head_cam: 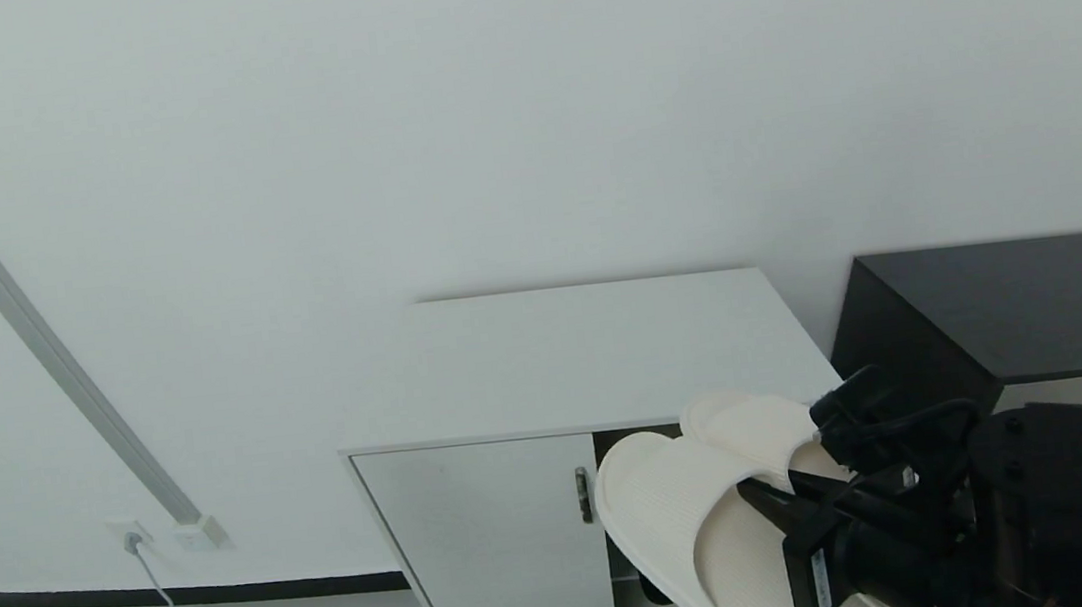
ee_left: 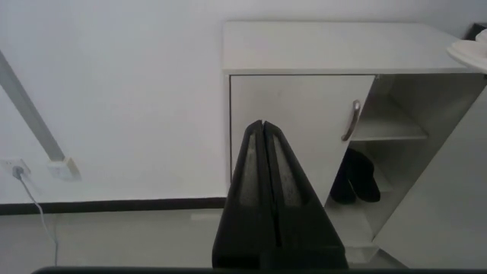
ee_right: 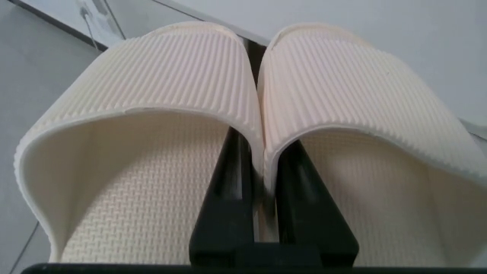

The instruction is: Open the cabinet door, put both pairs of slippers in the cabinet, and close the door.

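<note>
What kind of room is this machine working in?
Probably a home-style entryway, or a test room mimicking one: a low white cabinet against a bare wall, dark shoes inside its open side, and cream slippers held before it.

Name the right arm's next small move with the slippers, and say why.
Likely carry the cream slippers forward and down into the cabinet's open side, onto the upper shelf, which looks bare. The right tool is shut on the pair in front of that opening, and a dark pair sits on the lower level.
</note>
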{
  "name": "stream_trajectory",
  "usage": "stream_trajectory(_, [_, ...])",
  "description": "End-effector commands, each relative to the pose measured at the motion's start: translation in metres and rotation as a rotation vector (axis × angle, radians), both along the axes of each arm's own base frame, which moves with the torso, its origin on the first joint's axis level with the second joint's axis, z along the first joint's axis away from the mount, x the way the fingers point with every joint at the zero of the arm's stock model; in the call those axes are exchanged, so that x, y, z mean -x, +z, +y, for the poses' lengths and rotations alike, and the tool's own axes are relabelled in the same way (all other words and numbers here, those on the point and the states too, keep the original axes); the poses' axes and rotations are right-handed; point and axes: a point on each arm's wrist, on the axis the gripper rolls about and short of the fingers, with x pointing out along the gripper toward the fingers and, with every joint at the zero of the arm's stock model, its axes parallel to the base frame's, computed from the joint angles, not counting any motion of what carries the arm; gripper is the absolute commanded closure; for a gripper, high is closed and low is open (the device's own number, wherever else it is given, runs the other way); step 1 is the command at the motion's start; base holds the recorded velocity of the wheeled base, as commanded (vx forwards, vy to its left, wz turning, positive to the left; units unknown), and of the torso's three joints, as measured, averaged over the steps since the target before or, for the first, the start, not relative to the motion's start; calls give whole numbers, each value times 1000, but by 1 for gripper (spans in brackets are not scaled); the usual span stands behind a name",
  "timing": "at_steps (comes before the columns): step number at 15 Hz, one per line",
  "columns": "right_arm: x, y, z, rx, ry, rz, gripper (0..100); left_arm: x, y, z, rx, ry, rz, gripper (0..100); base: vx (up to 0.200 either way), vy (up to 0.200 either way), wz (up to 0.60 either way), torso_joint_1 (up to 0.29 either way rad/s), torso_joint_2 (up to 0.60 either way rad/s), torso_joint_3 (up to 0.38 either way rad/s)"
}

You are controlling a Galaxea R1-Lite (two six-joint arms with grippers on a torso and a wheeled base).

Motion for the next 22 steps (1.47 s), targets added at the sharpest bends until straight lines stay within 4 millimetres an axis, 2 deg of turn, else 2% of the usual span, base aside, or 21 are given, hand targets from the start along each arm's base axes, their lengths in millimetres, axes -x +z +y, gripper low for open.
stream_trajectory(1, [-1, -2, 0, 5, -3, 5, 100, 0, 0, 0, 0, 0, -1, 100, 0, 0, 0, 0, 0, 0])
stream_trajectory(14, [0, -6, -3, 16, -4, 18, 100, 0, 0, 0, 0, 0, -1, 100, 0, 0, 0, 0, 0, 0])
stream_trajectory(22, [3, -9, -7, 23, 1, 16, 100, 0, 0, 0, -4, -1, 0, 100, 0, 0, 0, -149, 345, 190])
